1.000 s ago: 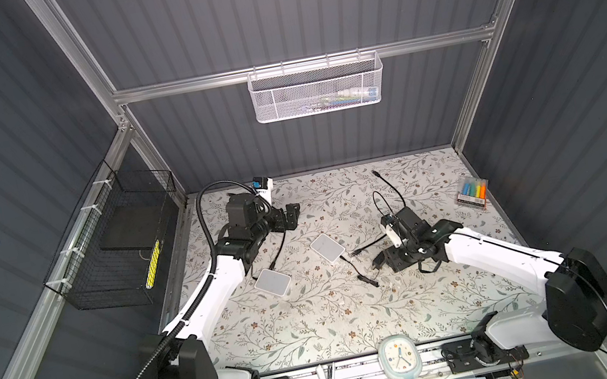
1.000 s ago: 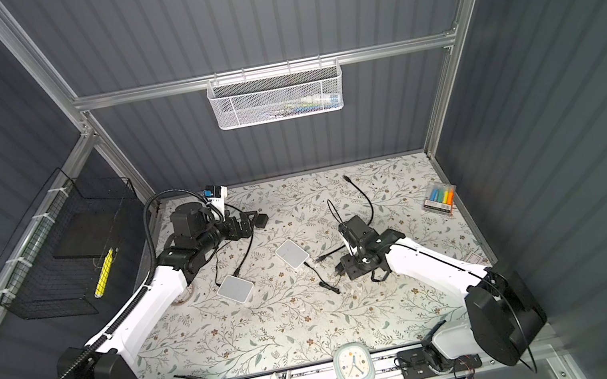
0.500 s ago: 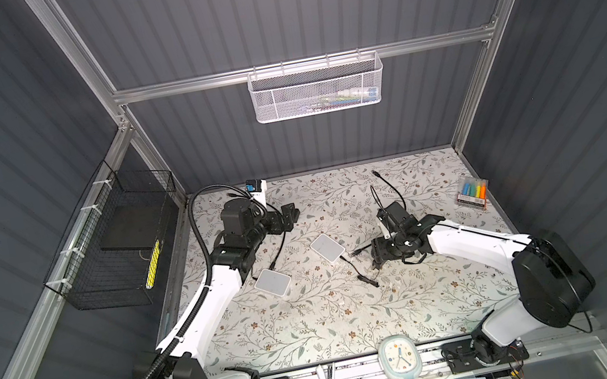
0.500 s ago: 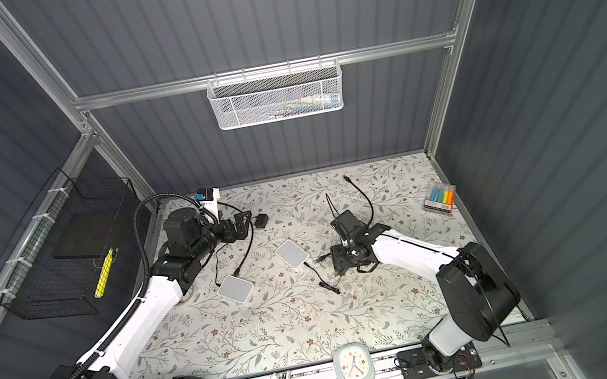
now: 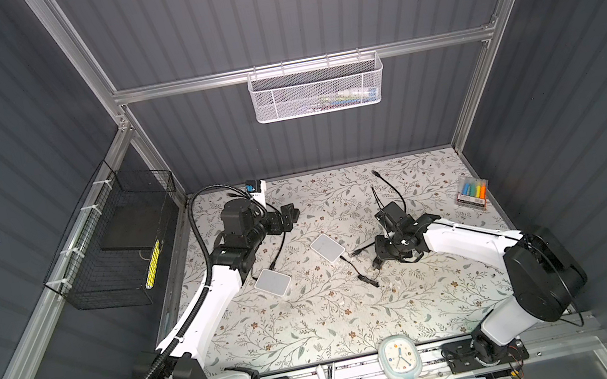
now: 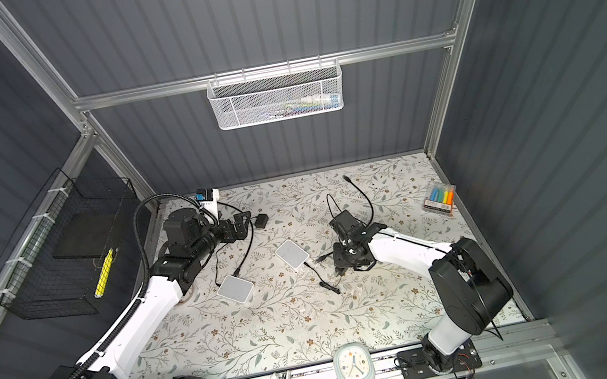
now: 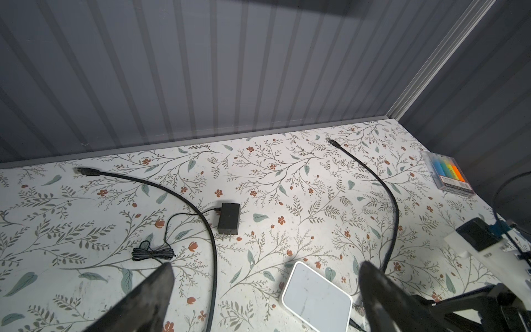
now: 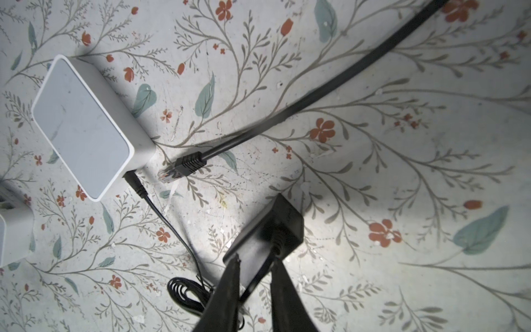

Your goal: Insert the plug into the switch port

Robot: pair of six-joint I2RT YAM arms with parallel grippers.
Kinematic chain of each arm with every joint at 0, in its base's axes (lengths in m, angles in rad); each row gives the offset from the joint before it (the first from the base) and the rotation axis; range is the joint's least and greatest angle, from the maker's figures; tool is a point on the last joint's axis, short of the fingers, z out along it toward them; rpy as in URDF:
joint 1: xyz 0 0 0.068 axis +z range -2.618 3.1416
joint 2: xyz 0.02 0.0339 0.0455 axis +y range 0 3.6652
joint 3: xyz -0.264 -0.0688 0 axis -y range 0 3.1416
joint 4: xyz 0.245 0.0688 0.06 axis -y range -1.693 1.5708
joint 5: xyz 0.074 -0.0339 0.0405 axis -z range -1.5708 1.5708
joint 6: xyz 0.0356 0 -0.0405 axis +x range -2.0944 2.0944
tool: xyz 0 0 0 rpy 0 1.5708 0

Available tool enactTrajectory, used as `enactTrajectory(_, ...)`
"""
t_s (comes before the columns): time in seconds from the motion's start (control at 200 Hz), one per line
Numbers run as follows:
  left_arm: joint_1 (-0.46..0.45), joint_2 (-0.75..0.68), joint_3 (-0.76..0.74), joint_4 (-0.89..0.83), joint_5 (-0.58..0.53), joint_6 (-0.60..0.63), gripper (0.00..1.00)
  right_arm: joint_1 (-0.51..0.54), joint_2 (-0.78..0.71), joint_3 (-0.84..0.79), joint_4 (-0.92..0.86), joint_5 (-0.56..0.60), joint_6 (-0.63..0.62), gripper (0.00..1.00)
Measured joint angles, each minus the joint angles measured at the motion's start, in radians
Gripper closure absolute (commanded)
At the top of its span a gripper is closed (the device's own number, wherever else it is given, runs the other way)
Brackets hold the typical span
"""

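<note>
The Ethernet plug isn't plugged in yet. Centre-left in the right wrist view, the Ethernet plug (image 8: 184,168) lies on the desk (image 8: 373,149) just beside the white switch (image 8: 83,126). The right end effector (image 8: 254,260) seems to be closing on a black power adapter's cord. The left end effector (image 7: 265,267) hangs released.

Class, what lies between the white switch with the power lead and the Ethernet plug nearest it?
In the right wrist view, only bare floral mat separates the Ethernet plug from the switch; the power lead sits beside.

The left arm (image 5: 208,304) and right arm (image 5: 466,235) wear smooth white shells between chunky black joints. A ribbed black hose (image 5: 198,234) runs up the left one. The fingers (image 7: 149,299) are dark, tapered wedges.
</note>
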State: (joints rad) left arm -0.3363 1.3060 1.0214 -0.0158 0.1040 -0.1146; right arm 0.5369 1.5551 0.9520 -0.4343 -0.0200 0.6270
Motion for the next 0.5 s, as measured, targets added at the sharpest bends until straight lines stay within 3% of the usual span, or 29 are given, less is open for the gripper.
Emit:
enactTrajectory(0.145,0.0,0.002,0.0,-0.01,0.0,0.0,0.0,0.0,0.009,0.0,0.001,0.001,0.006,0.82)
enactTrajectory(0.34,0.003,0.002,0.0,-0.014,-0.001,0.0,0.0,0.0,0.011,0.0,0.002,0.002,0.021,1.0)
enactTrajectory(0.5,0.003,0.011,0.0,-0.023,-0.017,0.0,0.0,0.0,0.01,0.051,-0.05,0.019,0.002,1.0)
